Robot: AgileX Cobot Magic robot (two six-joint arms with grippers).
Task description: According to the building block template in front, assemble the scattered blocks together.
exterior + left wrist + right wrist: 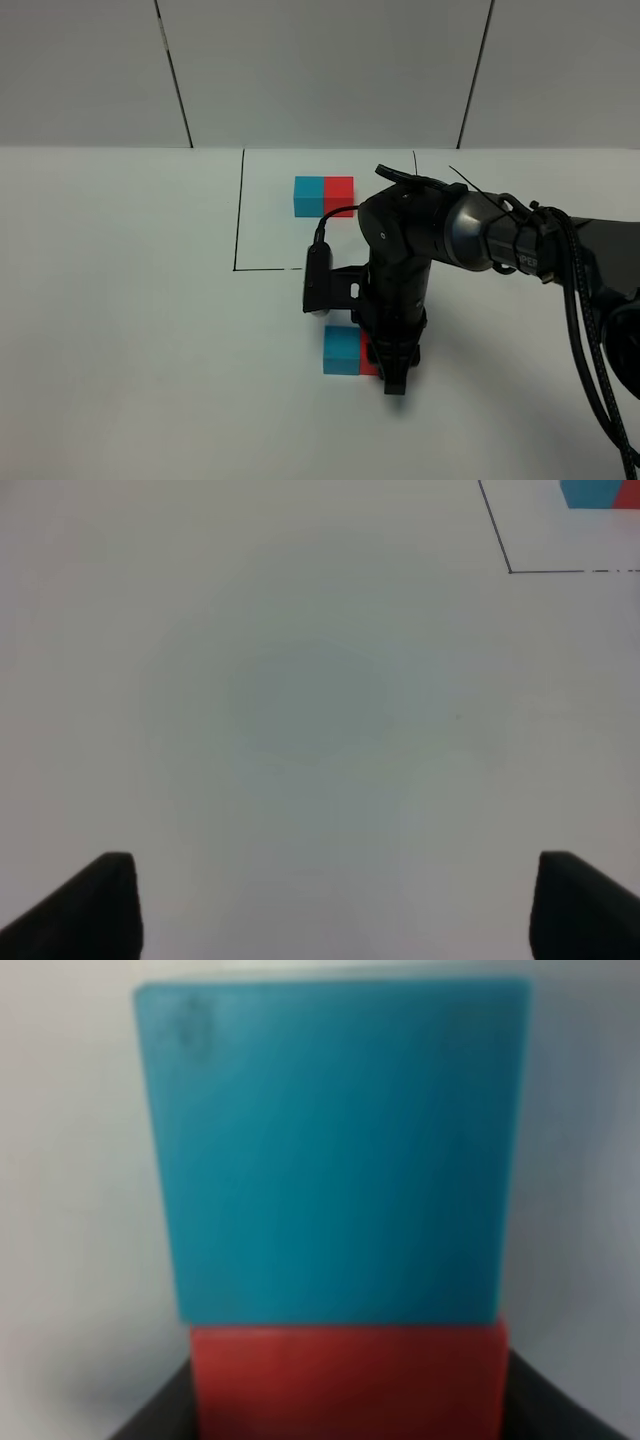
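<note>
Cubes of plain matte plastic, one cyan (341, 350) and one red (367, 363), sit touching on the white table (130, 330), well in front of the joined cyan-and-red template bar (323, 196) inside the black outline. Right gripper (392, 377) straddles the red cube (350, 1380); whether it clamps is unclear. Left gripper (330, 900) fingers spread apart over bare table.

Two cyan cubes (341, 350), two red (368, 362)

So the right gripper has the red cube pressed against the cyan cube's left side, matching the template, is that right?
Not quite: the red cube sits on the right side of the cyan cube, as the exterior high view shows, matching the template. The right gripper is at it.
</note>
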